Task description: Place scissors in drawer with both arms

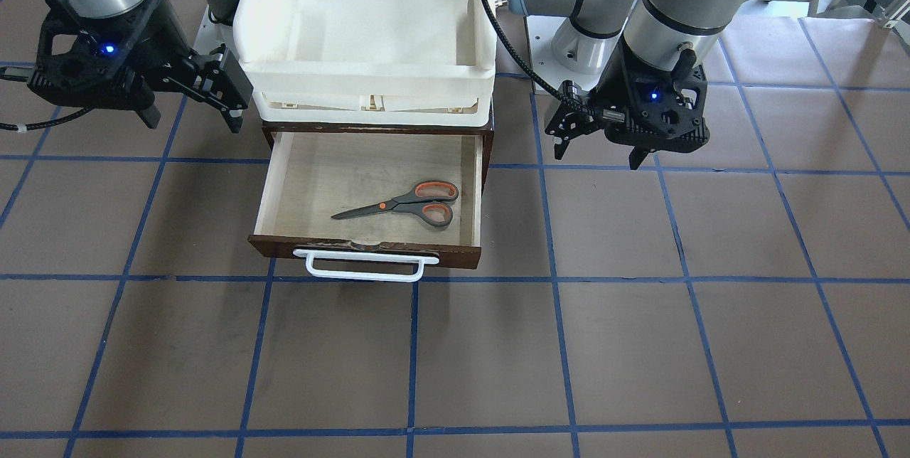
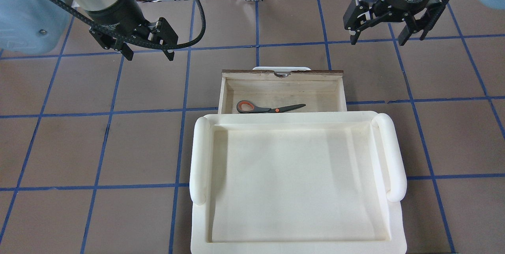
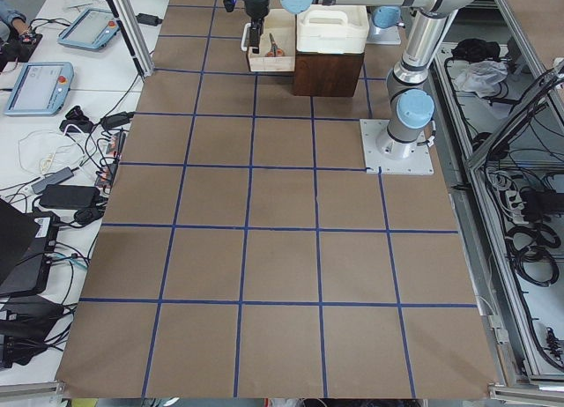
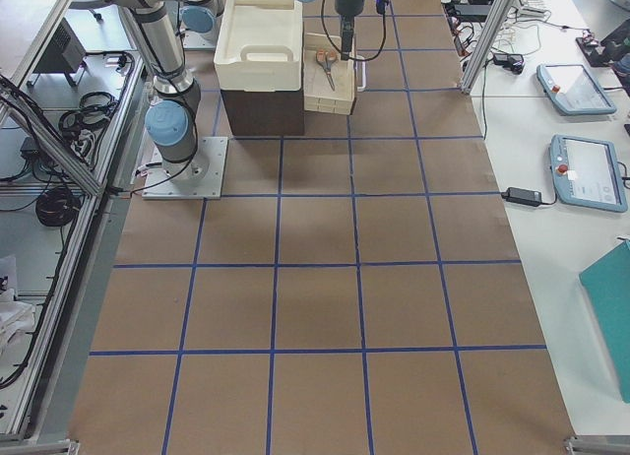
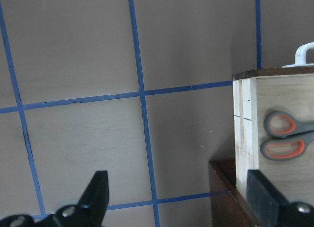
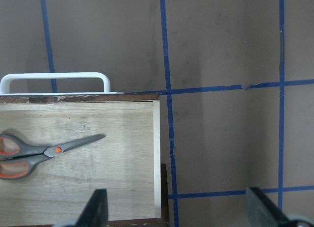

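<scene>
Your scissors [image 2: 270, 108] lie flat on the pale floor of the open drawer [image 1: 366, 248], a little toward the robot's left side of it. Their long axis runs left to right, parallel to the drawer front. The handle loops point toward the left arm and the blade tips toward the right arm.

The left pincer [image 2: 149, 56] and the right pincer [image 2: 377, 42] both hang above the worktop [image 2: 118, 147], one off each side of the drawer and well apart from it. Both have their fingers spread and nothing in them. Neither is clearly closer to the scissors, though the right one looks slightly nearer the white bar handle [image 1: 366, 266].

The placing looks done. If you mean to shut the drawer, the push has to go on its front, straight toward the robot.

The white tray [image 2: 199, 155] on top shows only its own pale floor.
</scene>
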`<state>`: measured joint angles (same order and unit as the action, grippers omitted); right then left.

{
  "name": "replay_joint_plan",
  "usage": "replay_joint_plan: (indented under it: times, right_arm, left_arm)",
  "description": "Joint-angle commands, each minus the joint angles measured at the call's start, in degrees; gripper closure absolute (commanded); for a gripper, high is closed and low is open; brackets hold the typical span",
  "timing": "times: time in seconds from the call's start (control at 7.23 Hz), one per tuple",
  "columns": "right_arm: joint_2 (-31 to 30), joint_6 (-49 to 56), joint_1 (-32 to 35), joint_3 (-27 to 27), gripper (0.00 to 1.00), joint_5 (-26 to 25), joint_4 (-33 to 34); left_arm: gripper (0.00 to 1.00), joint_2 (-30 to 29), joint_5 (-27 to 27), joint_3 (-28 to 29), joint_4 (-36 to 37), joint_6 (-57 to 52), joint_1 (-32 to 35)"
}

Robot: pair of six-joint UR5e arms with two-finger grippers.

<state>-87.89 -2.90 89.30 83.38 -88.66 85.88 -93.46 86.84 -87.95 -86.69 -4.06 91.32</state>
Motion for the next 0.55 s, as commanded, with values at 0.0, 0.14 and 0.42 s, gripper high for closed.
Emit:
replay_joint_plan:
  times: [0.0,0.14,0.42]
  right_arm:
    - [0.0,0.0,0.0,0.02,0.0,-0.02,0.08]
    - [0.0,0.09,0.0,0.02,0.0,-0.02,0.08]
    - [0.0,-0.35,0.0,0.02,0.0,-0.02,0.08]
  left_arm:
    - [0.0,-0.14,0.35,-0.03,-0.06,0.02,0.0]
    - [0.0,-0.14,0.43,-0.03,0.29,0.02,0.0]
    - [0.0,-0.14,0.43,-0.2,0.29,0.19,0.0]
